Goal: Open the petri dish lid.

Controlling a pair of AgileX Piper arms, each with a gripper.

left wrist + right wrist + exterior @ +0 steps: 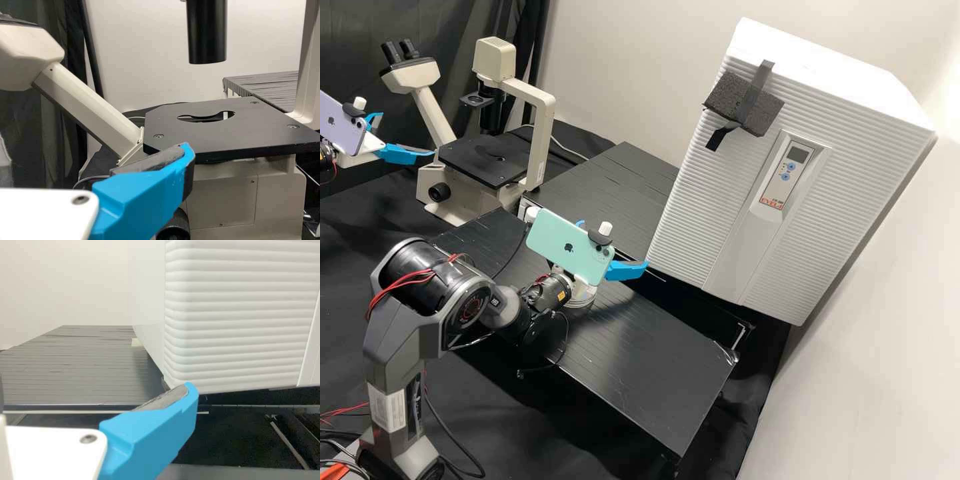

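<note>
A long black bench (pixel 640 363) with a finely lined top runs slantwise from the left of the high view to the lower right. Behind it, across a dark gap, is a second black lined surface (pixel 613 183), in the centre. A large white ribbed cabinet (pixel 693 213) stands on this rear surface, towards the upper right; a small pale piece (pixel 137 342) lies against its side. At the upper left, a cream microscope (pixel 457 207) stands on black cloth (pixel 360 223), with a pale cord (pixel 564 148) curving over the cloth behind it.
</note>
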